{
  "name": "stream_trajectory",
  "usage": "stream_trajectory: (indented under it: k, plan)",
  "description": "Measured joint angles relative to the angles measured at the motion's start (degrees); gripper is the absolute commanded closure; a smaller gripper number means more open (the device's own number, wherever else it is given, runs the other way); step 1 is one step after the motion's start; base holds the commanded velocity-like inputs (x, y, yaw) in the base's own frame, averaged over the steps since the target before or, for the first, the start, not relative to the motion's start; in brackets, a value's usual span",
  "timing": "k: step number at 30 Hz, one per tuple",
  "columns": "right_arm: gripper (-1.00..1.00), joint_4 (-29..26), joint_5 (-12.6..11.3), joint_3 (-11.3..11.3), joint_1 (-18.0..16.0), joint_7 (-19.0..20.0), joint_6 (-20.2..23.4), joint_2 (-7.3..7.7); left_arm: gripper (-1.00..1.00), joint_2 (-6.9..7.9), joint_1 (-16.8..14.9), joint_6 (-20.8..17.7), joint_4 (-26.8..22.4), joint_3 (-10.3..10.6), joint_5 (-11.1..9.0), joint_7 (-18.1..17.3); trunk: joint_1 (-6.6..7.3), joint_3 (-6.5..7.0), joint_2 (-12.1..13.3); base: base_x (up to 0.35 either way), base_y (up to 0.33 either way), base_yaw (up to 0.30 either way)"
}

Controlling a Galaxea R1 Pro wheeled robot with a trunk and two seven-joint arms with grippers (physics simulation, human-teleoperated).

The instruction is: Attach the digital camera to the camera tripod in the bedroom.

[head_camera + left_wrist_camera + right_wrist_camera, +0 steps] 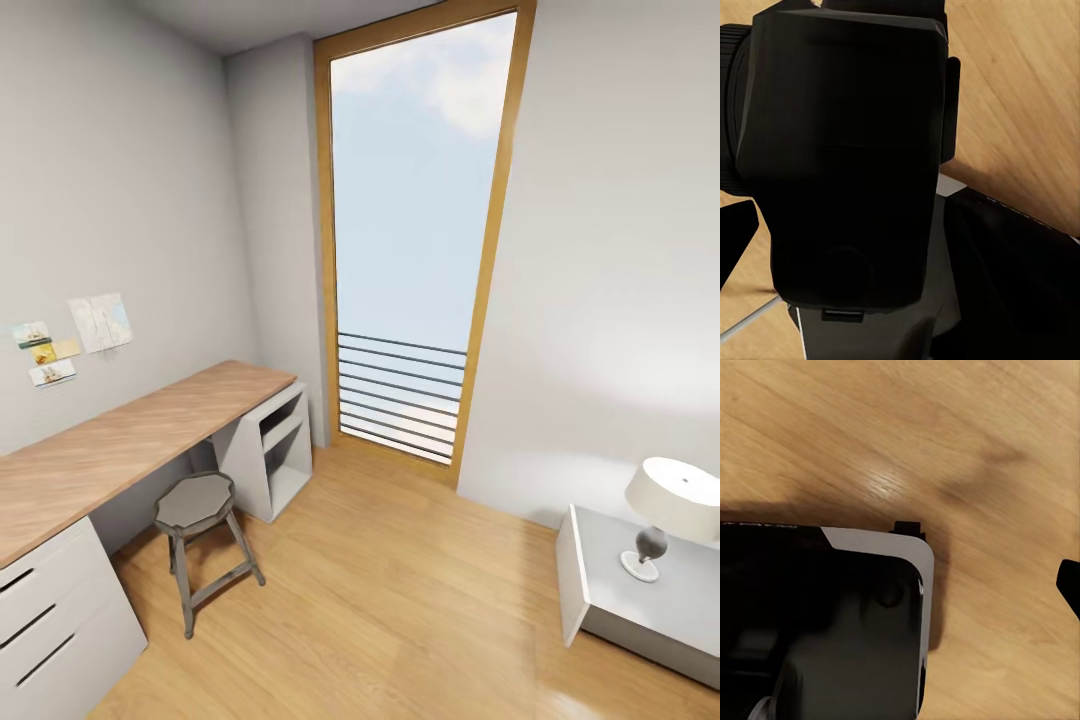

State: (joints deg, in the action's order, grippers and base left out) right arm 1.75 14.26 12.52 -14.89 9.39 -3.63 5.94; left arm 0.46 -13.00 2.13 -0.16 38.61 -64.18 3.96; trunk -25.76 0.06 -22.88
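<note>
Black chunky plastic marks the digital camera (847, 157), which sits directly in front of the left end effector (832, 255), close against its wrist lens, with the ribbed lens barrel projecting to one side. The camera hangs clear above the light wood plank floor (1020, 97) with part of the robot's own base also showing under it. On that evidence the left end effector is judged to be clamped on the camera body, although the contact faces are hidden. One dark fingertip (735, 244) shows beside the body.

A dark fingertip (1071, 585) of the right end effector shows over the same floor, with the robot's black, white-edged base (870, 607) below it. Whether this end effector is open or closed cannot be told.

Ahead lie the pale grey bedroom walls, a tall wood-framed window (410, 250) with a horizontal rail guard, a long wooden-topped bench (130, 440), a grey octagonal stool (197, 503), and a white low cabinet (600, 590) carrying a white-shaded lamp (670, 500).

Step in hand, as judged: carry the camera to the camera tripod.
- Turn the base slowly to search the room for the tripod.
- Keep the left arm tucked, well apart from the bench and stool.
- Hold the camera level so that its underside can meet the tripod head squarely.
- Keep the right end effector free to steady the tripod.
</note>
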Motion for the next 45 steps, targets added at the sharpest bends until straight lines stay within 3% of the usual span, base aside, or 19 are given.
stream_trajectory:
  k: [24,45]
  plan:
    - [-1.0,-0.01,-0.13,0.14,0.0,-0.02,0.75,-0.56,1.0,-0.02,0.0,0.09,0.0,-0.09,-0.04,-0.01,0.0,0.01,0.0,0.0,0.0,0.007]
    - [-1.0,0.0,-0.06,0.0,0.0,-0.03,0.6,-0.97,1.0,-0.02,0.0,0.13,0.0,0.01,0.42,0.07,0.0,0.35,0.0,0.0,0.0,0.251]
